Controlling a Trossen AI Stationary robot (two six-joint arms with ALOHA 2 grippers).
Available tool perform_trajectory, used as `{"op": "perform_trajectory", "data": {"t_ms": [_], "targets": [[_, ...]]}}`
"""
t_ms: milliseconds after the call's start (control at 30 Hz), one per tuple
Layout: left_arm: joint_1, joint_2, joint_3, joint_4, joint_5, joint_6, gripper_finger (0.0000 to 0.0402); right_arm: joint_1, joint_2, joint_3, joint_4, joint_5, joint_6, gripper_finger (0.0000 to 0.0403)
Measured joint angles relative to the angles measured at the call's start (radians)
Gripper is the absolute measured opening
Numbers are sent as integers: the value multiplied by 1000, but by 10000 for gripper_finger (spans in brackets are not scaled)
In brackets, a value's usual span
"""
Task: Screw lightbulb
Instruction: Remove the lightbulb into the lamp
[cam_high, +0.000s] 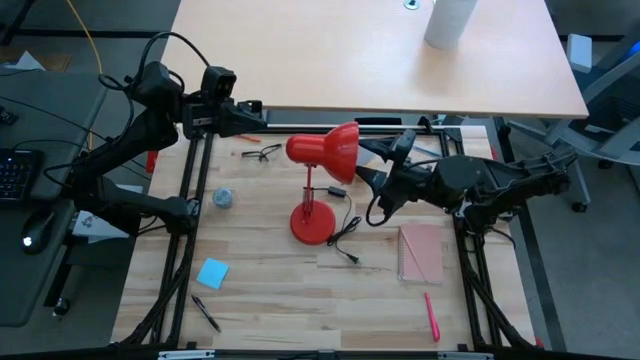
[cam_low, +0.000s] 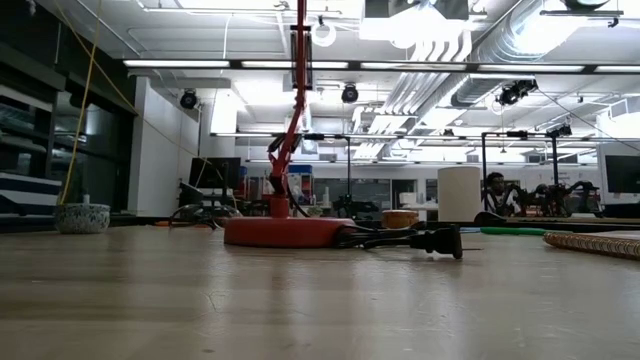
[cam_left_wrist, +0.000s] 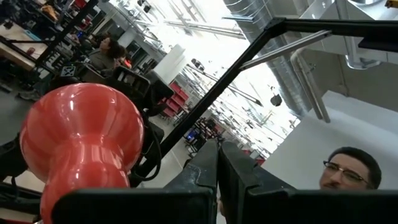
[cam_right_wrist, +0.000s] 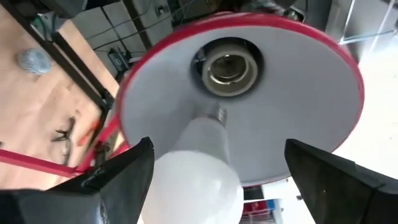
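A light wooden slatted tabletop (cam_high: 300, 290) is seen in the high view, with a second pale desk (cam_high: 330, 60) across the top of the frame carrying a white cylinder (cam_high: 447, 22). On the tabletop are a red desk lamp (cam_high: 322, 150) at centre with its round base (cam_high: 312, 224) and black cord and plug (cam_high: 345, 245), eyeglasses (cam_high: 261, 153) at upper left, a grey speckled round pot, a blue sticky note (cam_high: 212, 272), a black pen (cam_high: 206, 313), a pink notebook (cam_high: 421, 252) and a red pen (cam_high: 431, 316) at lower right. An open lab with ceiling ducts and strip lights is seen behind in the low view; a person (cam_left_wrist: 345, 169) is seen at lower right of the left wrist view. The left gripper (cam_left_wrist: 217, 158) is raised at upper left of the high view behind the shade, fingers pressed together, nothing held. The right gripper (cam_right_wrist: 217, 171) is at the shade's mouth, jaws spread wide either side of the lightbulb (cam_right_wrist: 199, 165); whether the bulb is touched cannot be told. The bulb's screw base sits just below the socket (cam_right_wrist: 229, 67).
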Motion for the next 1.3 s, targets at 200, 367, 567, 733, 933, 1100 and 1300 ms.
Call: {"op": "perform_trajectory", "data": {"t_ms": [200, 367, 567, 733, 933, 1100, 1300], "targets": [[0, 0, 0, 0, 4, 6, 0, -17, 0, 0, -117, -20, 163, 350], [0, 0, 0, 0, 4, 6, 0, -18, 0, 0, -202, -34, 321, 350], [0, 0, 0, 0, 24, 24, 0, -14, 0, 2, -313, -49, 566, 350], [0, 0, 0, -4, 30, 89, 0, -9, 0, 2, -390, -116, 778, 350], [20, 0, 0, -81, 46, 249, 0, -10, -1, 2, -559, -240, 1116, 350], [62, 0, 0, -181, 57, 413, 0, -9, -1, 2, -732, -318, 1315, 350], [131, 0, -10, -368, 109, 744, 0, -9, 4, 2, -880, -353, 1508, 350]]}}
